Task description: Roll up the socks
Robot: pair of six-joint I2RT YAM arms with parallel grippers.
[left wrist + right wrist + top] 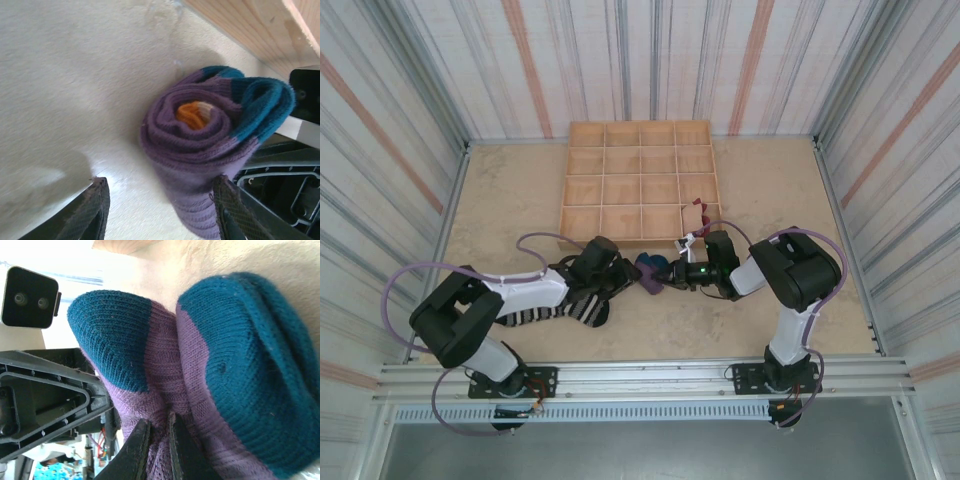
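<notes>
ok so going from the left: the black-and-white striped sock point(535, 313) is lying flat on the table point(510, 200), tucked under the left arm and not rolled as far as I can tell.

Next over, the left gripper point(160, 182) is sitting low at the purple sock point(200, 140), jaws apart and straddling it. One finger is right up against the fabric and the other is standing clear with bare table showing between, so it's not clamping anything.

The purple sock is sitting in the middle of the table, just in front of the wooden tray point(638, 180), right between the two grippers. It's looking pretty much rolled: you're seeing the spiral end-on from the left wrist, with the orange core point(192, 114) in the centre and the teal ends point(250, 370) flopping on the outside. So I'm guessing the roll's long axis is running roughly across the line from one gripper to the other, more front to back. Both are about equally near.

The right gripper point(156, 440) is coming at it from the other side, fingers nearly together and apparently pinching a fold of purple.

Furthest right, the dark red and tan sock point(697, 212) is hanging over the tray's near right corner.
</notes>
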